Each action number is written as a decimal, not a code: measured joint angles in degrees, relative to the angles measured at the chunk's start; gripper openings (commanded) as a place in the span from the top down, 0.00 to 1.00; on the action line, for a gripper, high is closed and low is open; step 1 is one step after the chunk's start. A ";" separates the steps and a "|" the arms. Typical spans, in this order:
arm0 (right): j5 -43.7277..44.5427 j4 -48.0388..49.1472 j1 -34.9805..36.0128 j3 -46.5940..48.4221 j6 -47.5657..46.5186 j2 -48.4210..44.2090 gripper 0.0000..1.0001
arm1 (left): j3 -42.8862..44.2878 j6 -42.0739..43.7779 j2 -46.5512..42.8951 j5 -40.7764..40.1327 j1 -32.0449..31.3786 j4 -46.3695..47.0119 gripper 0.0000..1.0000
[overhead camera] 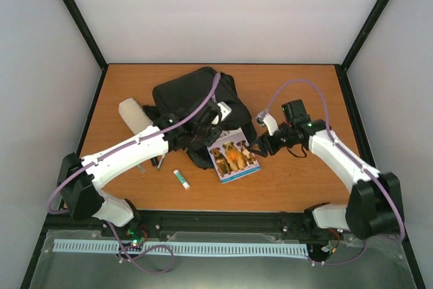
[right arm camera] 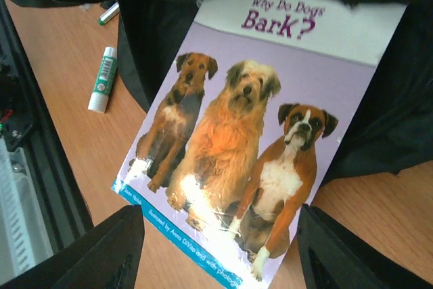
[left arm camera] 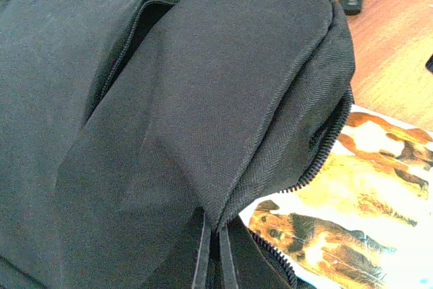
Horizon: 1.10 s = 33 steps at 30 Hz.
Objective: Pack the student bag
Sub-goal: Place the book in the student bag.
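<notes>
On the counter (overhead camera: 291, 184): the student bag (overhead camera: 186, 93), one end effector pinching it, the other spread wide.

From above we see the bag lying mid-counter with a white roll (overhead camera: 135, 114) just left of it, which neither wrist camera catches. The left wrist view shows the left end effector (left arm camera: 215, 238) clamped tight on a peak of bag fabric beside an open zip. Only the right wrist view lets us read the book (right arm camera: 250, 133) — "Why Do Dogs Bark?" — its top edge under the bag, the right end effector (right arm camera: 218, 211) wide above it and holding nothing, and a glue stick (right arm camera: 103, 79) nearby.
</notes>
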 measured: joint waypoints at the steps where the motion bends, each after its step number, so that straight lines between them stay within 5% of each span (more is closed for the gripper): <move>1: 1.40 -0.11 0.39 -0.50 -1.57 -2.05 0.41 | -0.07 0.33 0.00 -0.22 -0.63 -0.02 0.99; 7: 9.46 -0.98 7.08 -5.49 -17.62 -16.48 0.46 | -0.48 1.92 -0.28 1.77 -3.10 0.13 0.99; 12: 21.53 -2.32 20.98 -16.90 -33.48 -26.34 0.38 | -1.95 3.61 -2.93 5.22 -3.19 0.68 0.99; 23: 34.97 -2.01 27.34 -19.52 -51.28 -23.47 0.29 | -3.41 4.96 -5.95 5.88 -3.30 1.07 0.99; 33: 38.36 -2.78 39.58 -15.52 -49.40 -16.92 0.33 | -3.41 5.11 -5.97 5.55 -3.30 1.05 0.99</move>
